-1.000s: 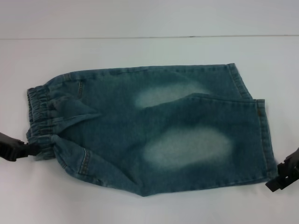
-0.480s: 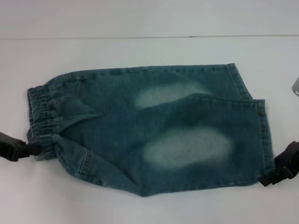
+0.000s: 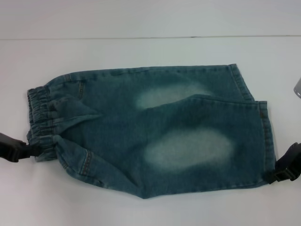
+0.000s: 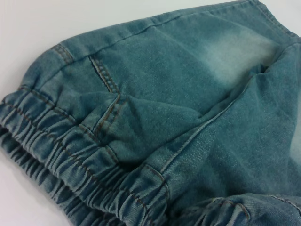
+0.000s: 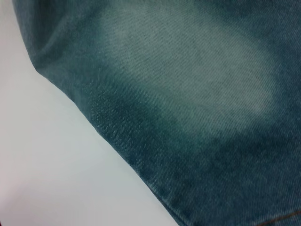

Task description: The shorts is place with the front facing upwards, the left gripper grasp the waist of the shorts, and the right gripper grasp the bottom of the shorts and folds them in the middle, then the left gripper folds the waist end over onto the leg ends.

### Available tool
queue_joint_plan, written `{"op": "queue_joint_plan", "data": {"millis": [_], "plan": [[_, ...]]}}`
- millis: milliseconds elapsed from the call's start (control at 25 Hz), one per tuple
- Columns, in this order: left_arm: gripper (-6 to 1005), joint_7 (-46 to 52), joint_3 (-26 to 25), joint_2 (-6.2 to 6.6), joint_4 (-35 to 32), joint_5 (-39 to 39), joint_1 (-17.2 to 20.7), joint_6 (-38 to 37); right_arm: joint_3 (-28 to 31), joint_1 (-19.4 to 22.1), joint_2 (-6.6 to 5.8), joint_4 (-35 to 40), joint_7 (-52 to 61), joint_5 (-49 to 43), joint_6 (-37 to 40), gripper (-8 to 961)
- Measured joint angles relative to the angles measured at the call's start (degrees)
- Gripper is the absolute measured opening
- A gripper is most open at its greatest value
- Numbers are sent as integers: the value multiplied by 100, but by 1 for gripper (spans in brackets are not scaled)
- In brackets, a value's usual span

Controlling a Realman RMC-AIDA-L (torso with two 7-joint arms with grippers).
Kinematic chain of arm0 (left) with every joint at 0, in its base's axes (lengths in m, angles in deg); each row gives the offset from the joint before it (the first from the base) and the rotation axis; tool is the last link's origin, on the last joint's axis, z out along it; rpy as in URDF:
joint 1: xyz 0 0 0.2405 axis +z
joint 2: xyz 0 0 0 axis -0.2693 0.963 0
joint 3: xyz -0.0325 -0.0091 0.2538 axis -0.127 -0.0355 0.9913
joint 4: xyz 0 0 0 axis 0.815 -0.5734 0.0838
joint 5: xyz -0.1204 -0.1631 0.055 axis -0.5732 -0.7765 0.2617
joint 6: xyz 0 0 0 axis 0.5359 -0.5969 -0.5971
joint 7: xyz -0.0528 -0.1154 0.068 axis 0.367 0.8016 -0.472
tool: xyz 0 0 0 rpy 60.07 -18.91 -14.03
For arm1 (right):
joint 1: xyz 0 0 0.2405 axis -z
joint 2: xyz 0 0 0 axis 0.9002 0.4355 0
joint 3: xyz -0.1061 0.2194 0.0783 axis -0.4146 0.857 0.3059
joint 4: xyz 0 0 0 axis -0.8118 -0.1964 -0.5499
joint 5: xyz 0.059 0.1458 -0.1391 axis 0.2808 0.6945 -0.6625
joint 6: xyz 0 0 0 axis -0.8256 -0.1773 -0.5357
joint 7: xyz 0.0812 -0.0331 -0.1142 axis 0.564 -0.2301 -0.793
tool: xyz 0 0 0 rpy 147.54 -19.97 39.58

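Shorts (image 3: 155, 132): lying flat on white table (image 3: 141, 52), waist (image 3: 40, 122) leftward, hems (image 3: 265, 136) rightward. Left gripper (image 3: 29, 150): touching waist's near corner; finger state cannot be told. Right gripper (image 3: 277, 175): at near hem corner; likewise. Grey object (image 3: 297, 88): far right edge, apart from the shorts.

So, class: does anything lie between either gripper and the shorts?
Nothing visible does. The left gripper sits right at the waist of the shorts, and the right gripper is at the leg hem. Only bare table and, at the far right edge, a grey object surround them.
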Motion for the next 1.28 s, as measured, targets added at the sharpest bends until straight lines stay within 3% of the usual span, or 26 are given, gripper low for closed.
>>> {"op": "queue_joint_plan", "data": {"millis": [160, 440, 640, 840, 1160, 1280], "plan": [[26, 83, 0, 12, -24, -13, -13, -25, 157, 39, -33, 29, -163, 174, 17, 77], [27, 758, -187, 142, -51, -174, -146, 80, 968, 249, -254, -95, -827, 1460, -80, 59], [26, 1357, -235, 151, 8, -174, -261, 835, 1335, 342, -321, -621, -1216, 2426, -751, 58], [26, 1601, -235, 39, 111, -175, -352, 1399, 1370, 355, -251, -1324, -1687, 3242, -1796, 57], [27, 1645, -194, -26, 402, -176, -481, 1975, 1379, 397, 111, -1597, -2201, 4401, -3266, 55], [27, 1644, -200, -45, 375, -192, -482, 2088, 1379, 341, 163, -1696, -2258, 4517, -3604, 54]]}}
